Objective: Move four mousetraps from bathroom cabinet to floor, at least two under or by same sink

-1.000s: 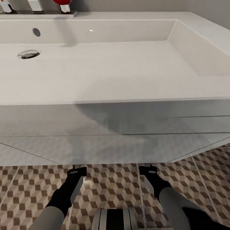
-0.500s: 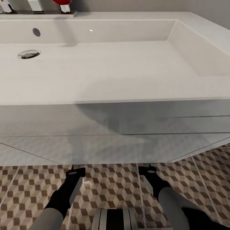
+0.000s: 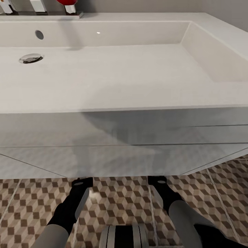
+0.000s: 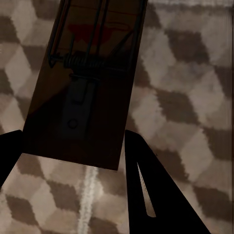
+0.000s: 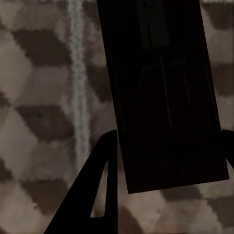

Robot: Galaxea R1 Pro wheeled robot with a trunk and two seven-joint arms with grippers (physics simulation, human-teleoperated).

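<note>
My left gripper [image 4: 73,134] is shut on a dark brown mousetrap [image 4: 83,83], whose spring and metal bar face the camera, just above the cube-patterned bathroom floor [image 4: 185,97]. A second mousetrap [image 5: 161,87] sits in my right gripper [image 5: 169,134], which is shut on it low over the floor [image 5: 44,97]. In the head view both arms reach forward and down, and the fingers are hidden under the white vanity front [image 3: 103,151] of the sink [image 3: 103,69]. The cabinet is in view.
The wide white basin has a chrome drain [image 3: 31,58] at the far left, and tap bases with a red object [image 3: 69,5] stand behind it. Patterned floor [image 3: 117,203] shows between my arms, with the robot's base [image 3: 124,236] at the bottom edge.
Both wrists have shifted slightly, the right one a little to the left. The sink and floor look the same.
</note>
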